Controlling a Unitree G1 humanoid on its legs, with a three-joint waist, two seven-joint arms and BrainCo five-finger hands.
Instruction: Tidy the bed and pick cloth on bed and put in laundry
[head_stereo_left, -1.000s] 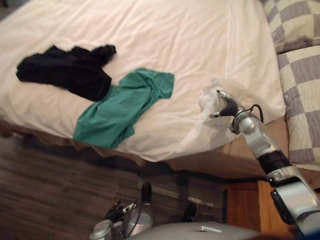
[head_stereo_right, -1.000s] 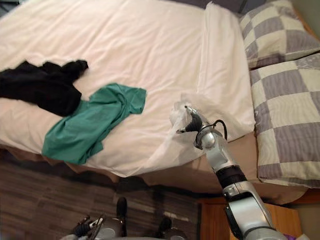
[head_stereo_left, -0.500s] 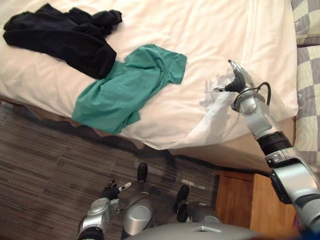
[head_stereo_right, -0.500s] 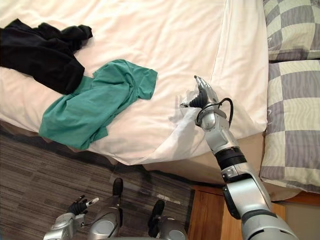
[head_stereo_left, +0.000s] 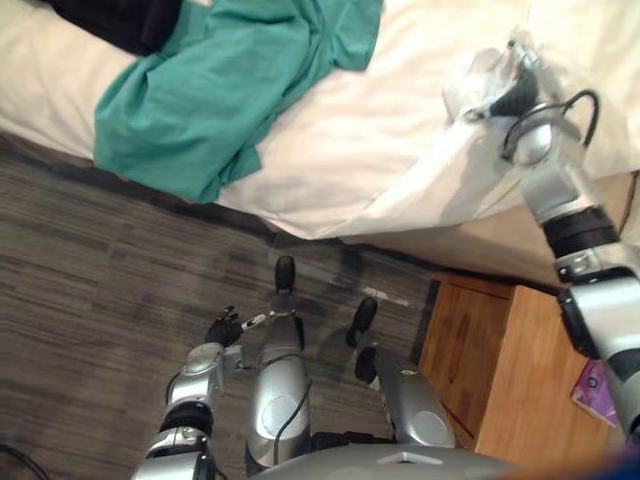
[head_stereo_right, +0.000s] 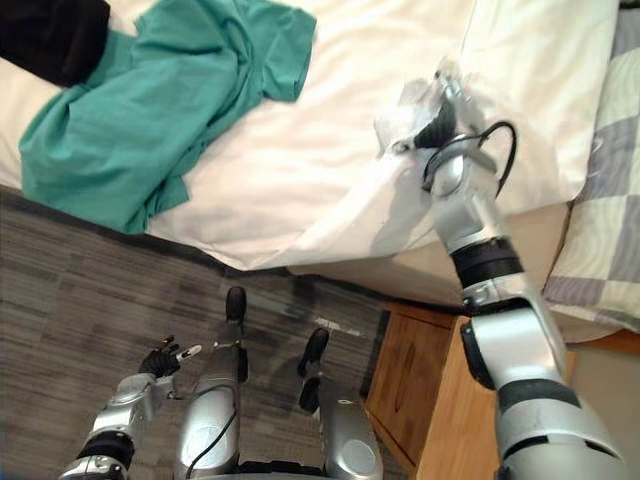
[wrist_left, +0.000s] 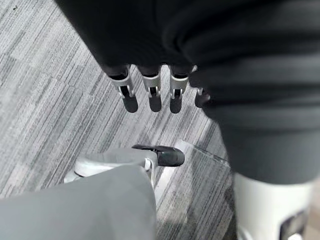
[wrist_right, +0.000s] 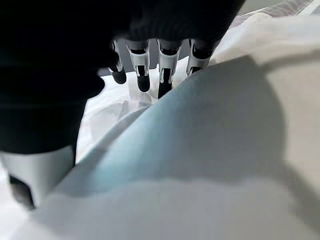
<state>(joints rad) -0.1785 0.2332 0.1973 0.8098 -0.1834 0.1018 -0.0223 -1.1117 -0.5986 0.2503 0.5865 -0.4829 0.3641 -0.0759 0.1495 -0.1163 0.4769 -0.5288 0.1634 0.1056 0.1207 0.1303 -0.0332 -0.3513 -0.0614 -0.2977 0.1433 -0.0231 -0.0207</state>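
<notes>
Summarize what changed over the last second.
Mostly the camera tilted down. The right hand is still nearly open at the white sheet's corner, just starting to close. The green cloth and black cloth lie as before; left hand hangs open by the floor.

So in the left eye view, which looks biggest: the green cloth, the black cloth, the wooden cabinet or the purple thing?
1. green cloth
2. wooden cabinet, not far behind and partly hidden by the arm
3. black cloth, cut off at the picture's edge, so only a corner counts
4. purple thing
</notes>
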